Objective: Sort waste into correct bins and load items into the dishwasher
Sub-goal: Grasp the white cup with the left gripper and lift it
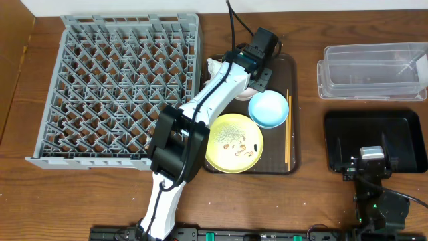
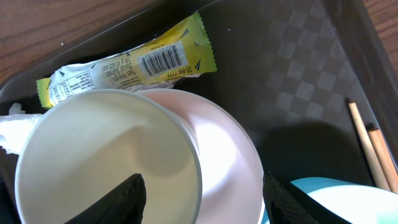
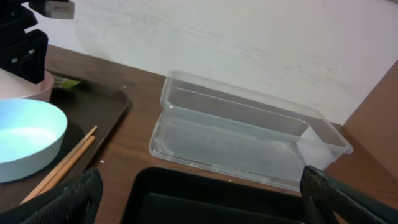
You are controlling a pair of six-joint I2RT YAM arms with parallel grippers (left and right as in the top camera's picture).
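My left gripper (image 1: 258, 72) is open over the back of the dark brown tray. In the left wrist view, one finger is inside the cream cup (image 2: 93, 149) and the other is outside the pinkish-white bowl (image 2: 227, 155) that holds the cup. The yellow-green wrapper (image 2: 143, 62) lies behind them, and the white napkin (image 2: 9, 121) is at the left. The light blue bowl (image 1: 269, 108), the yellow plate (image 1: 221, 157) with crumbs (image 1: 235, 142) and the chopsticks (image 1: 288, 127) sit on the tray. My right gripper (image 3: 199, 205) is open over the black bin (image 1: 401, 130).
The grey dish rack (image 1: 114, 87) fills the left of the table, beside the brown tray (image 1: 284, 63). The clear tub (image 1: 371, 70) stands at the back right, behind the black bin. It also shows in the right wrist view (image 3: 242, 137).
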